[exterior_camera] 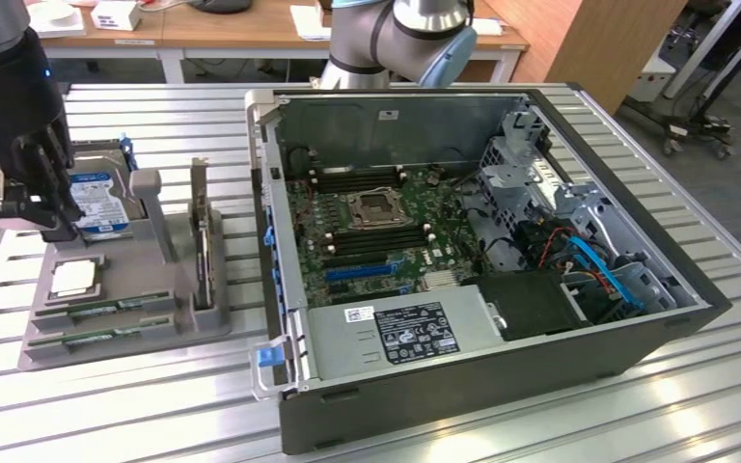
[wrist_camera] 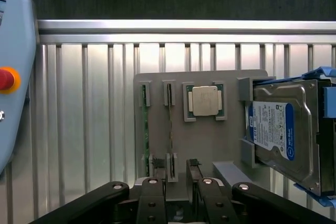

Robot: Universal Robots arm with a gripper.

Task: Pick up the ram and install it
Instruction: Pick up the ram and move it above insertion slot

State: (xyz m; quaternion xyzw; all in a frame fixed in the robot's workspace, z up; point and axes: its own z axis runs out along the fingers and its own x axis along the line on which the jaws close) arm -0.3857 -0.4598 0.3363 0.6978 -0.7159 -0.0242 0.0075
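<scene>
Two ram sticks, thin green boards, lie on edge in slots of a grey holder (exterior_camera: pixel 151 333) on the slatted table, at the exterior view's left. One ram stick (exterior_camera: pixel 103 309) (wrist_camera: pixel 169 124) lies beside the other ram stick (exterior_camera: pixel 88 338) (wrist_camera: pixel 145 129). My gripper (exterior_camera: pixel 23 217) (wrist_camera: pixel 176 166) hangs above the holder, open and holding nothing. In the wrist view its two dark fingertips (wrist_camera: pixel 156 163) stand apart near one end of the sticks, clear of them.
The holder also carries a processor chip (wrist_camera: pixel 205 100), a blue-labelled hard drive (exterior_camera: pixel 100 204) (wrist_camera: pixel 278 129) and an upright expansion card (exterior_camera: pixel 201 241). The open computer case (exterior_camera: pixel 679 289) lies to the exterior view's right, its motherboard (exterior_camera: pixel 370 217) exposed. A pendant with a red button (wrist_camera: pixel 5 80) lies on the table.
</scene>
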